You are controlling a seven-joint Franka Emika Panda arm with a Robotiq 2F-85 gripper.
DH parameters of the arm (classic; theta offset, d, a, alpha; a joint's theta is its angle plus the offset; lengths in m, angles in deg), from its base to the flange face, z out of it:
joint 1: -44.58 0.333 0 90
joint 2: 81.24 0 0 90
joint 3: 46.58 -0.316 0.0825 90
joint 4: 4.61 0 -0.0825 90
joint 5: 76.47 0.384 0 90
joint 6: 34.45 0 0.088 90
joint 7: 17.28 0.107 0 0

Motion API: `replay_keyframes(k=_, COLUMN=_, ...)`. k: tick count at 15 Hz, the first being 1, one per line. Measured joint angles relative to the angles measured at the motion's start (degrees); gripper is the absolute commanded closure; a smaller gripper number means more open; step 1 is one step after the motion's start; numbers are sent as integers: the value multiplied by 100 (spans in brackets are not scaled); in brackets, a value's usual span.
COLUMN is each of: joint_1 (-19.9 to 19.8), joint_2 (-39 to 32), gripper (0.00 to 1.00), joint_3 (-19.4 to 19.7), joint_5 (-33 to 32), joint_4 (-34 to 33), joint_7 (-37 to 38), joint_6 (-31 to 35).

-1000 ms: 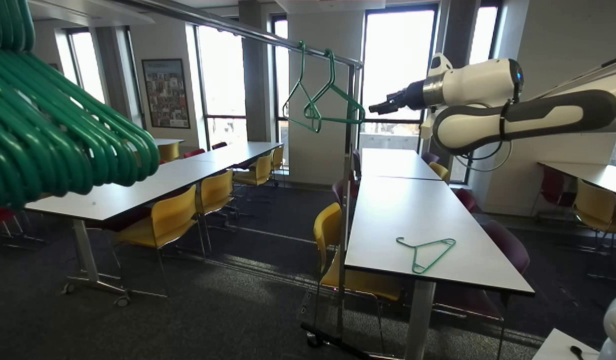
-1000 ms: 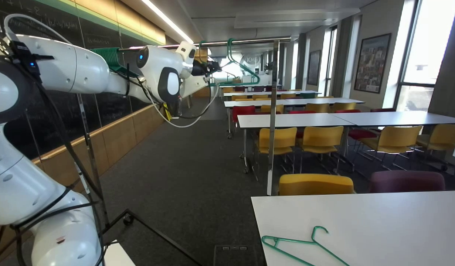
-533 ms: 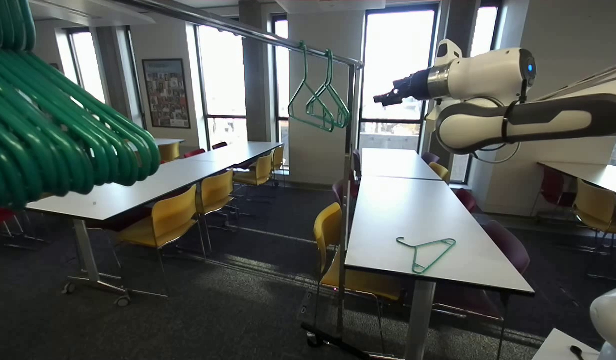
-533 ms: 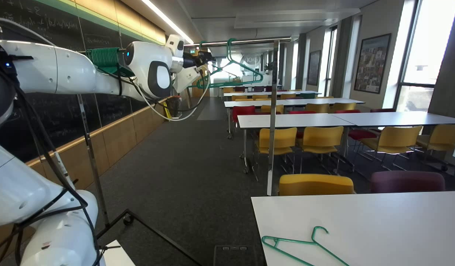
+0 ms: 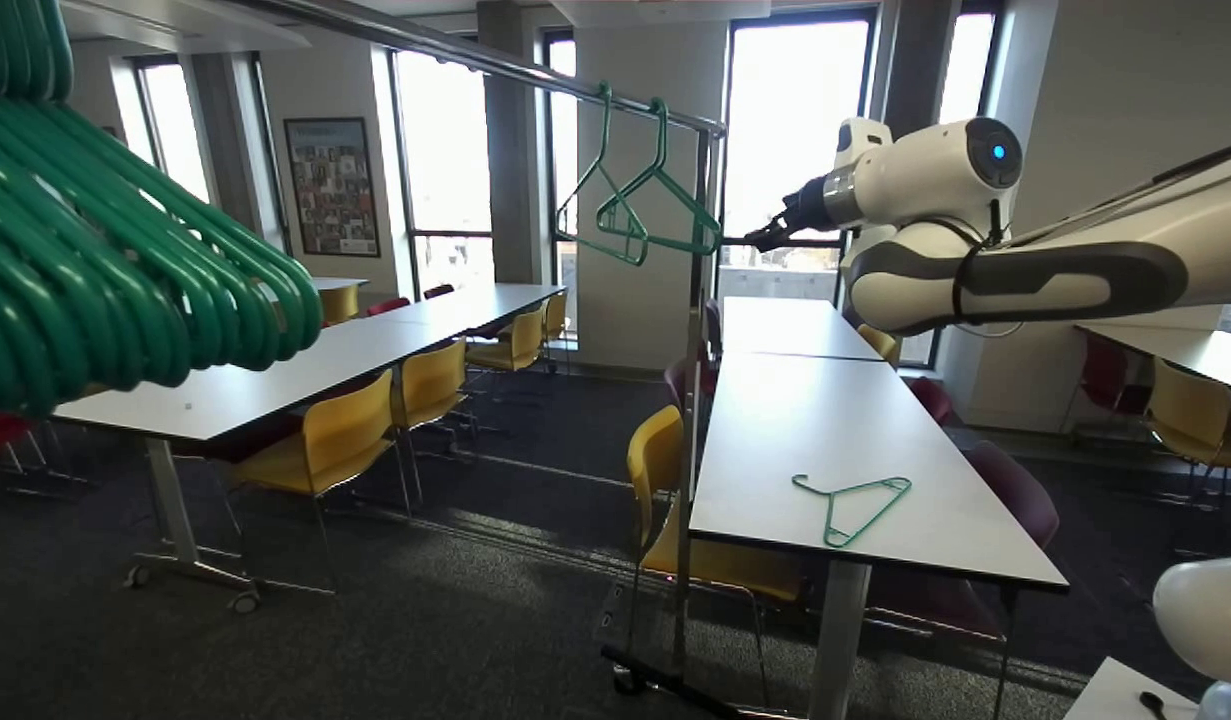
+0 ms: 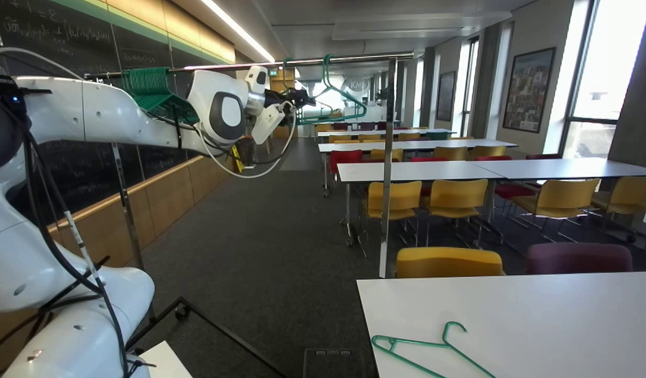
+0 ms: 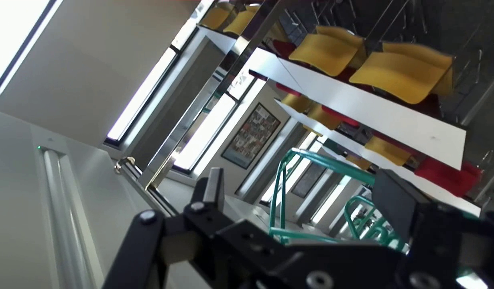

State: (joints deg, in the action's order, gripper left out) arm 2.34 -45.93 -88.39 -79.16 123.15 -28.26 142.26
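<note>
1. Fingers [image 7: 393, 198] of the gripper [image 7: 299, 178] stand wide apart at the wrist view's lower centre; nothing seen held.
2. Green hanger [image 7: 333, 163] shows between and beyond them, towards the centre right; contact cannot be confirmed from this angle.
3. Metal rail [image 5: 475, 62] crosses the top of an exterior view; two hangers [image 5: 687, 194] hang from it at upper centre, just left of the gripper.
4. Bunch of hangers [image 5: 105, 290] fills that frame's upper left.
5. Loose hanger [image 5: 875, 515] lies on a white table [image 5: 815, 410], towards the lower right in both exterior views.
</note>
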Motion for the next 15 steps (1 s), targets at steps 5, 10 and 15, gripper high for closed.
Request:
replay_keyframes(k=5, joint_1=824, joint_2=-250, gripper=0, joint_3=570, joint_5=-382, joint_4=-154, joint_7=713, joint_6=-733)
replay_keyframes(k=10, joint_1=2286, joint_2=-632, gripper=0, joint_3=1762, joint_5=-400, joint_4=-438, joint_7=867, joint_6=-1125)
replay_keyframes(k=15, joint_1=2965, joint_2=-708, gripper=0, joint_3=2420, joint_5=-427, joint_4=-555, joint_7=1040, joint_6=-1127)
